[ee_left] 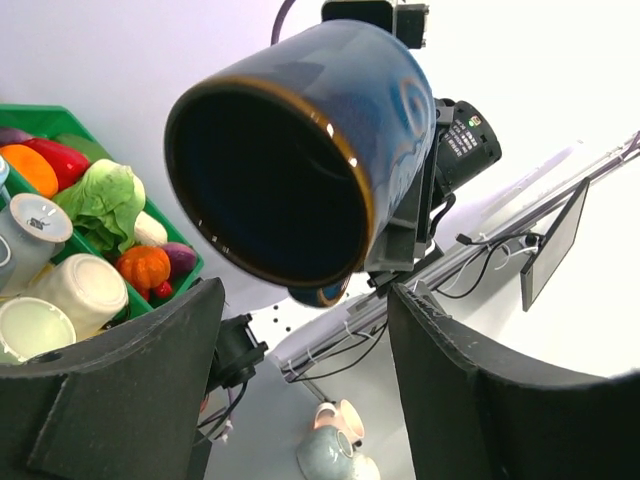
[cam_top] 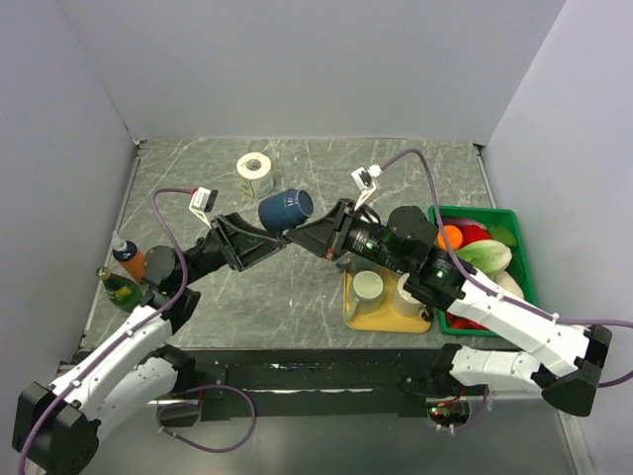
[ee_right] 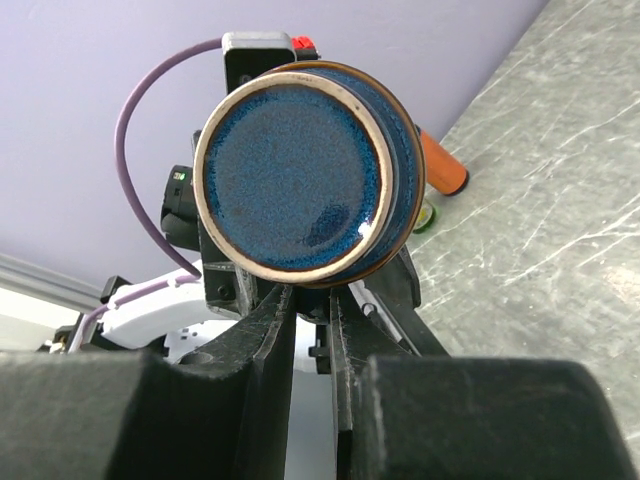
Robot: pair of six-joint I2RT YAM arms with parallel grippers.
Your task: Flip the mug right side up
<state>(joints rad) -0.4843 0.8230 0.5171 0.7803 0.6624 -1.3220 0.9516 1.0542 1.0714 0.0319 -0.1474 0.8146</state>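
Note:
A dark blue glazed mug (cam_top: pixel 286 209) hangs on its side in the air above the middle of the table. Its base faces the right wrist camera (ee_right: pixel 290 165) and its mouth faces the left wrist camera (ee_left: pixel 270 180). My right gripper (cam_top: pixel 305 234) is shut on the mug's handle, with the fingers (ee_right: pixel 270 330) pinched just under the mug body. My left gripper (cam_top: pixel 269 240) is open, its two pads (ee_left: pixel 150 370) spread wide below the mug's rim and not touching it.
A yellow tray (cam_top: pixel 381 317) holds pale mugs (cam_top: pixel 366 287) under the right arm. A green bin (cam_top: pixel 516 223) of vegetables stands at the right. A tape roll (cam_top: pixel 254 166) lies at the back. An orange bottle (cam_top: pixel 128 256) and a green bottle (cam_top: pixel 117 287) stand at the left edge.

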